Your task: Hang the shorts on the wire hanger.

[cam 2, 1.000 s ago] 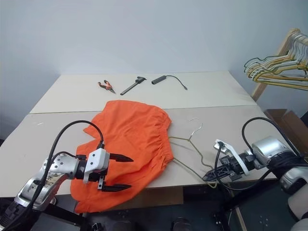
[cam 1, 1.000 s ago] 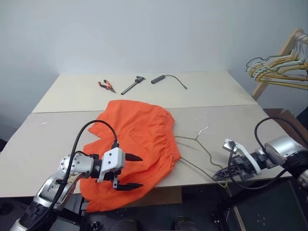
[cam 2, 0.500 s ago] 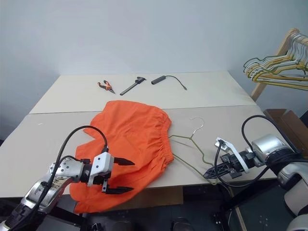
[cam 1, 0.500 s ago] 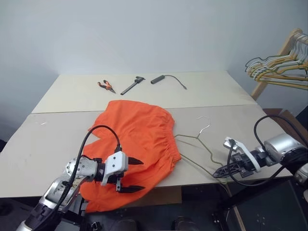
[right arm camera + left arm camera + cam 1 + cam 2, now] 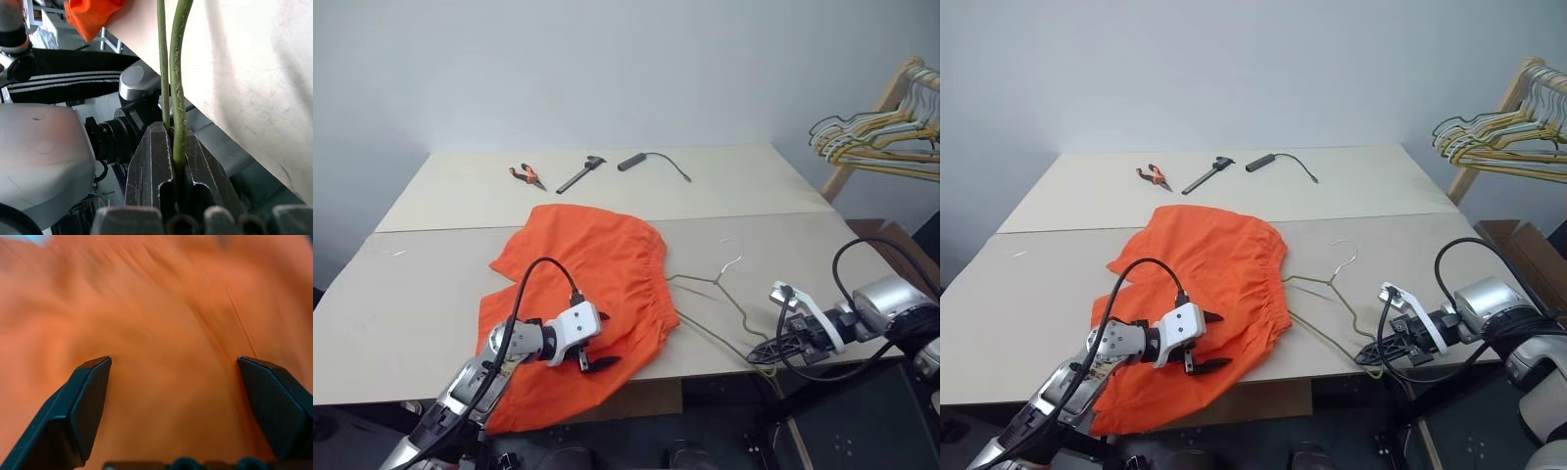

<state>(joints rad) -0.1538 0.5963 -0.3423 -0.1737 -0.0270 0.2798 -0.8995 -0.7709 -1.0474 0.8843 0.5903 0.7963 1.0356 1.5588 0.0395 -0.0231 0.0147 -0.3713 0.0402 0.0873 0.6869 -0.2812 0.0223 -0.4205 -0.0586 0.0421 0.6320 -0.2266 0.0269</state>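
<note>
Shorts, one pair, bright orange, lie spread on the surface at about seven o'clock from its middle, one leg spilling over the near edge. Just above that near part hangs the left tool, its two black fingers spread wide and holding nothing, cloth close beneath them. At about four o'clock the right tool is clamped tight on the lower corner of the one wire hanger, which rests on the surface just right of the waistband, hook pointing away. To do this step well, I judge the left tool should sink until both fingers straddle a fold of fabric, pinch only the upper layer near the waistband, and lift gently while the right keeps the hanger steady. Farther back lie one pair of pliers, one dark hand tool and one corded cylinder; at two o'clock hangs one cluster of hangers.
</note>
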